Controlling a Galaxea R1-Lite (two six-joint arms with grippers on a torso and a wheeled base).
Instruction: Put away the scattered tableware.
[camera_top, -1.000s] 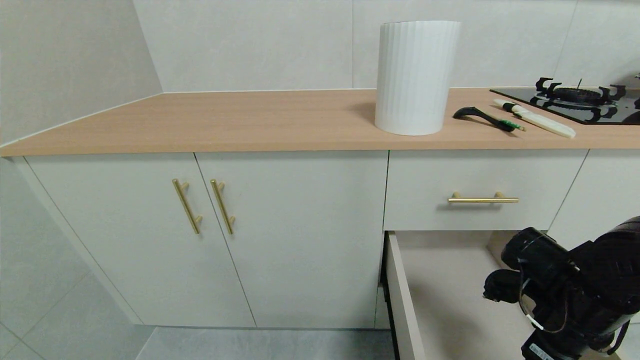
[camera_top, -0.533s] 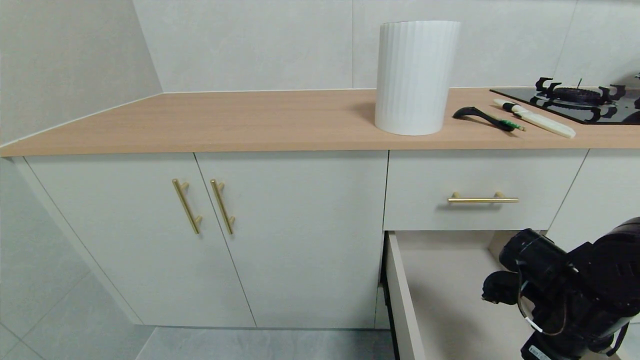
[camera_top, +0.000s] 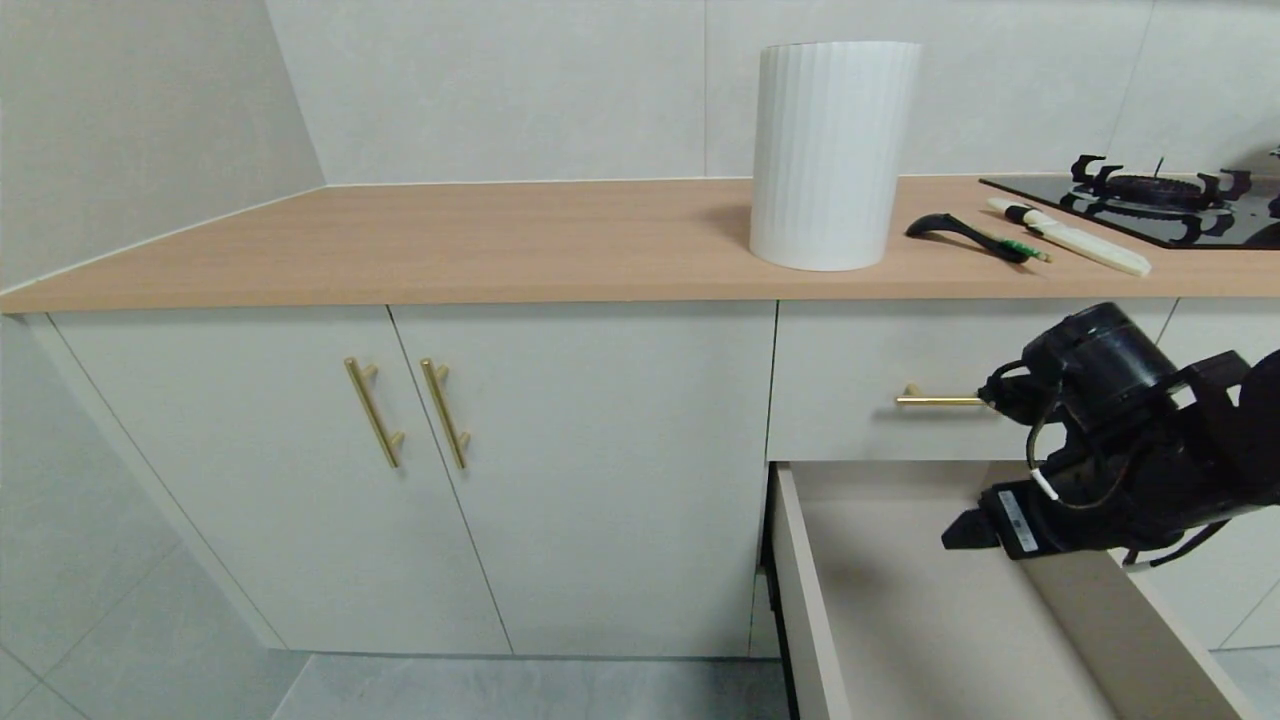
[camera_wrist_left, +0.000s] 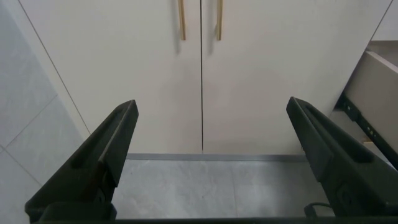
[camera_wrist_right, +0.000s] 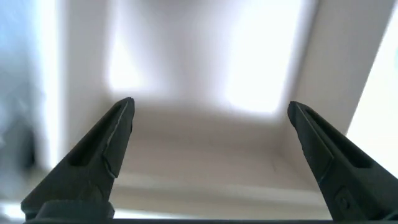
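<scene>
The right gripper (camera_wrist_right: 208, 124) hangs over the pulled-out drawer (camera_top: 800, 600), jaws wide, holding nothing. The left gripper (camera_wrist_left: 211, 118), equally wide and unladen, faces the cupboard doors (camera_wrist_left: 261, 81). A black scoop (camera_top: 955, 232) and white knife (camera_top: 1075, 240) lie on the counter (camera_top: 450, 240), right of the canister (camera_top: 830, 150), whose inside is hidden.

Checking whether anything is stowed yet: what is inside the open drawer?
Inside the open drawer, a bare beige floor and walls are visible. The right gripper, hanging over it, covers part of the right side, and the front end runs past the picture's edge.
</scene>
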